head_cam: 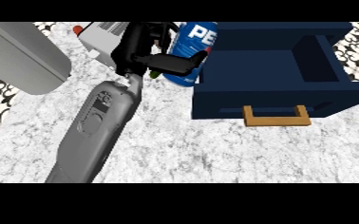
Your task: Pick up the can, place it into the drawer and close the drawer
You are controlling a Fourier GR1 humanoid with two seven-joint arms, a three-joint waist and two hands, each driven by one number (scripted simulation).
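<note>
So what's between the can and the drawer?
Nothing. In the head view the can, held by the hand, sits right beside the drawer, at its left wall, with no gap showing.

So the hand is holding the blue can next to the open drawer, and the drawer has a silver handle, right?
Not quite: the handle is wooden brown, not silver, as the head view shows. The rest holds: the hand grips the blue can beside the open drawer.
</note>
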